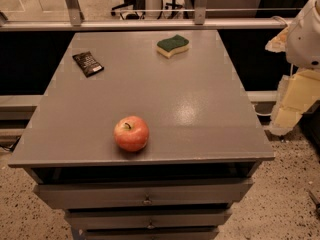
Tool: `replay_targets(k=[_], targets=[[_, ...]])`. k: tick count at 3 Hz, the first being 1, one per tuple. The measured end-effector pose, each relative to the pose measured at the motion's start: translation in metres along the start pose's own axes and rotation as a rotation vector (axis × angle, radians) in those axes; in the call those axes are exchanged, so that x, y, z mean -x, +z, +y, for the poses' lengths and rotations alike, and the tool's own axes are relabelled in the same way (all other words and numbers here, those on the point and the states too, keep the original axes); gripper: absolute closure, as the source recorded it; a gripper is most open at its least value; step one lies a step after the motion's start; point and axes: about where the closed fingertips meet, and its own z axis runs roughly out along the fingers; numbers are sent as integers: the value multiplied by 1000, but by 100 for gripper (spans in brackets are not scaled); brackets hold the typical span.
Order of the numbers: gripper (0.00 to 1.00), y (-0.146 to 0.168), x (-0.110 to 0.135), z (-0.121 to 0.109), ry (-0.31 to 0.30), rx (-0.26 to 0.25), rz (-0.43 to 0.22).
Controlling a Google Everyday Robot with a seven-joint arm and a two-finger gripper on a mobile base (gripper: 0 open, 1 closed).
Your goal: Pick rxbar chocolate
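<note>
— While the robot waits at the right of the frame, where does the rxbar chocolate (88, 64) lie?

— Flat on the grey cabinet top (165, 99), near its far left corner. The black wrapper is turned at an angle, with faint white print facing up.

— And the gripper (291, 106)?

— It is pale and blocky. It hangs beyond the cabinet's right side, below the robot's rounded white housing (306, 34), and well apart from the bar. Whether it is spread or pressed together, I cannot tell.

— What else sits on top?

— A green-and-yellow sponge (173, 45) lies near the far edge, to the right of the bar and apart from it. A red apple (131, 133) stands stem up near the front edge, well apart from both. Drawers (145, 194) stack beneath the top, and a speckled floor (280, 194) shows around the cabinet.
</note>
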Motion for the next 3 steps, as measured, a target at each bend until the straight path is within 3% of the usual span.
replay_targets(k=[1,2,3], targets=[[0,0,0,0,0,0,0],[0,18,43,-7,-43,12,-77],[0,46,122,-23,-109,32,-203]])
